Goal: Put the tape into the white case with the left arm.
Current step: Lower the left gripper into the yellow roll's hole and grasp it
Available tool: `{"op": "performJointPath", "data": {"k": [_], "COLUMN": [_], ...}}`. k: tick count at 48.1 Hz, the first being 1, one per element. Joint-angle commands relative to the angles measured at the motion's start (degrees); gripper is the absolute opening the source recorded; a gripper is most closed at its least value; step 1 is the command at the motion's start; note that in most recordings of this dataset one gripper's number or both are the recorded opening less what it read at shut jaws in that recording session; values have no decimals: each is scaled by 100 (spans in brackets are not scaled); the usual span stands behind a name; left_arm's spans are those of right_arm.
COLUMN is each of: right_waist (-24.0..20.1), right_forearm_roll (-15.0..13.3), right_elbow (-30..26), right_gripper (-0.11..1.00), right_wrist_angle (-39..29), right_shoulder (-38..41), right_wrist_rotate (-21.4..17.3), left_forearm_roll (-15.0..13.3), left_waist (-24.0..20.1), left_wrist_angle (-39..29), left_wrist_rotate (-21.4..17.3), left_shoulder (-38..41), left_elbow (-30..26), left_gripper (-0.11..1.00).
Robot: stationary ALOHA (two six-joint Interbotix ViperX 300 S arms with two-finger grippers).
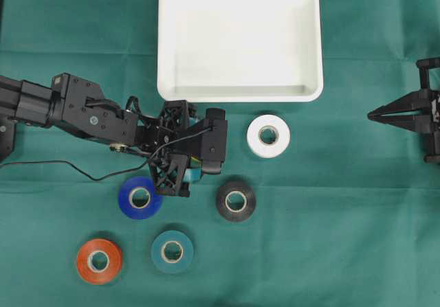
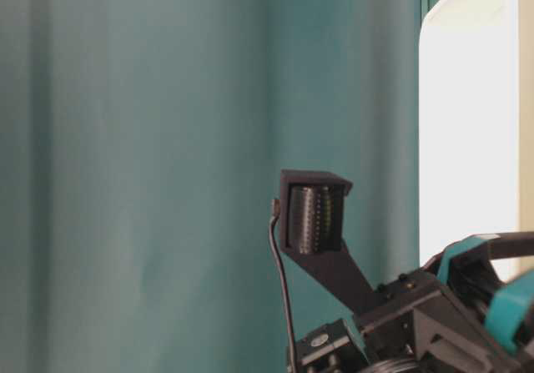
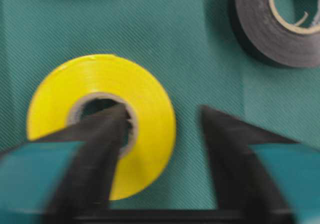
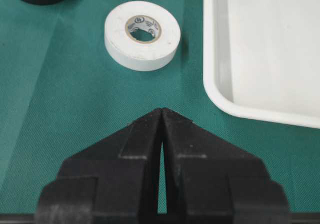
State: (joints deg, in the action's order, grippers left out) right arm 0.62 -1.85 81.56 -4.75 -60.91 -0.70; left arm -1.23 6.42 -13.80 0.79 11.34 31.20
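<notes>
So the yellow tape [image 3: 100, 124] is lying flat on the green surface [image 1: 330, 238], near of the white case [image 1: 239, 42] and tucked under the left arm's claw [image 3: 160, 119] in the overhead view. From the left wrist camera we can see one finger [image 3: 95, 154] poking into the roll's core and the other sitting just outside its rim, so the jaws straddle one side of the ring, half closed (we can't tell if they're actually pinching it, that shot is blurry). The case sits at the far middle of the surface. Around the claw: black tape [image 1: 236, 200] to the right, white tape [image 1: 268, 136] further right, blue tape [image 1: 139, 197] left, teal tape [image 1: 172, 251] and orange tape [image 1: 99, 261] nearer. The right claw [image 4: 162, 111] is off at the right edge, fingertips pressed together.
</notes>
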Motion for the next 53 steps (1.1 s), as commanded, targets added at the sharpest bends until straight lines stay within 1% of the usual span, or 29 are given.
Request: {"op": "performJointPath", "data": {"k": [1, 4, 5, 6, 19, 36, 46, 53], "right_waist": [9, 9, 9, 0, 0, 0, 9, 0], "right_forearm_roll": [0, 0, 0, 0, 0, 0, 0, 0], "right_elbow": [-53, -53, -53, -53, -53, -53, -53, -53], "right_gripper": [-9, -9, -9, -9, -9, -9, -9, -9], "right_wrist_angle": [53, 53, 53, 53, 53, 53, 53, 53], "right_shoulder": [26, 26, 26, 26, 26, 26, 26, 26], "right_wrist_rotate": [-9, 0, 0, 0, -9, 0, 0, -9], "left_forearm_roll": [0, 0, 0, 0, 0, 0, 0, 0], "left_waist": [26, 26, 26, 26, 79, 334, 325, 237], "left_wrist_angle": [18, 18, 9, 9, -9, -149, -316, -343], "left_wrist_rotate": [0, 0, 0, 0, 18, 18, 9, -9], "left_shoulder": [-105, -114, -114, -123, -264, -879, -1099, -1081], "left_elbow": [-35, -35, -35, -35, -62, -123, -141, -193], "left_gripper": [45, 28, 25, 24, 24, 24, 24, 24]}}
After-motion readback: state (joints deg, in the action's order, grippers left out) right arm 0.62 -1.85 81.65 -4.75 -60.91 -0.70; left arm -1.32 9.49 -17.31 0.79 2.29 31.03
